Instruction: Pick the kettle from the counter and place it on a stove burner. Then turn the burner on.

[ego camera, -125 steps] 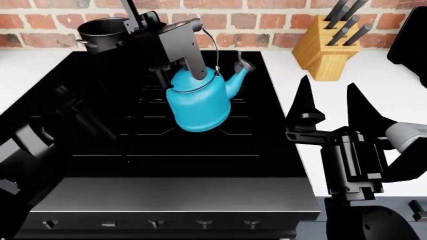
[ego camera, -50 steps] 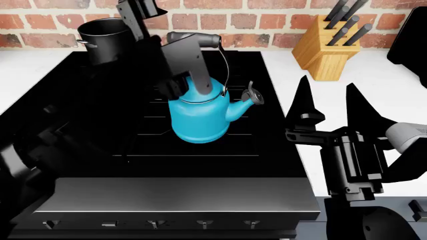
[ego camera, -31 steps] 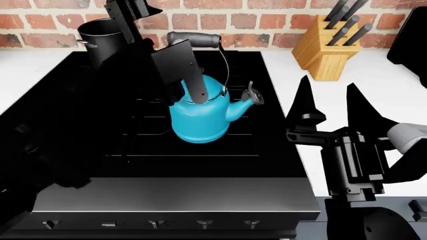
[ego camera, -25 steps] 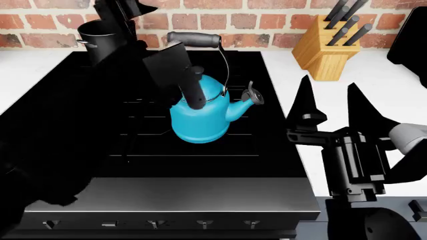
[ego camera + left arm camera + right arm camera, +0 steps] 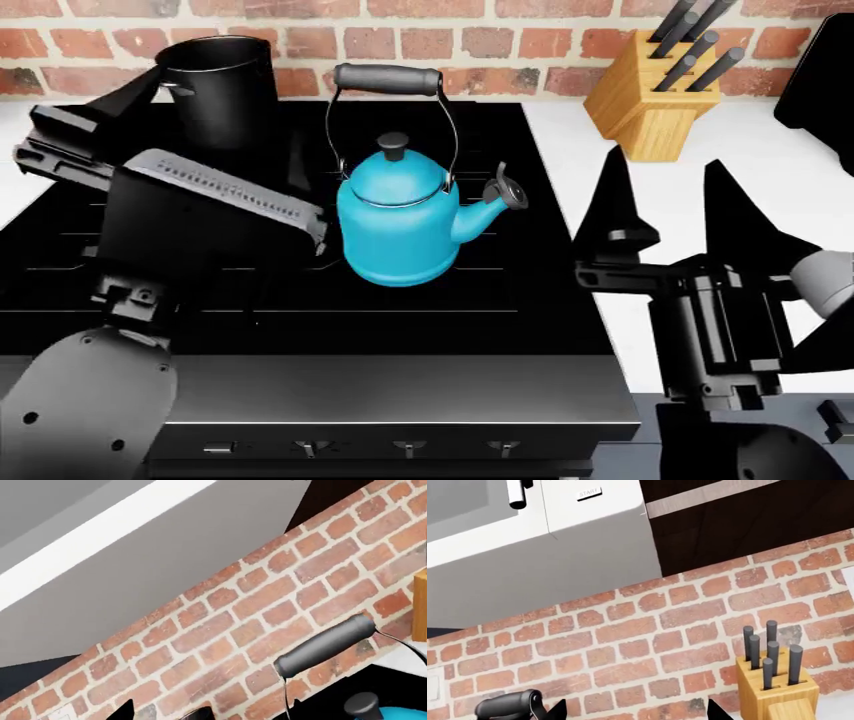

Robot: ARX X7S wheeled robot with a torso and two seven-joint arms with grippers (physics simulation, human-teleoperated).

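Right fingers (image 5: 727, 215) spread wide, two black points upright, nothing between them, over the white desk (image 5: 801, 180) beside the stove. Left gripper (image 5: 160, 180): fingers seen side-on, ribbed pad facing up; cannot tell if spread or pressed together. It holds nothing and sits apart from the kettle.

Kettle (image 5: 396, 225) upright on the black stovetop (image 5: 441, 310), turquoise body, knobbed lid, spout toward the robot's right, wire handle raised with grey bar (image 5: 387, 78) on top. Bar also shows in the left wrist view (image 5: 325, 645) against the brick wall (image 5: 267, 610).

Tall black pot (image 5: 220, 85) at the back of the stovetop, left of the kettle. Wooden knife block (image 5: 654, 100) on the desk by the wall, right of the stove; also in the right wrist view (image 5: 775, 690).
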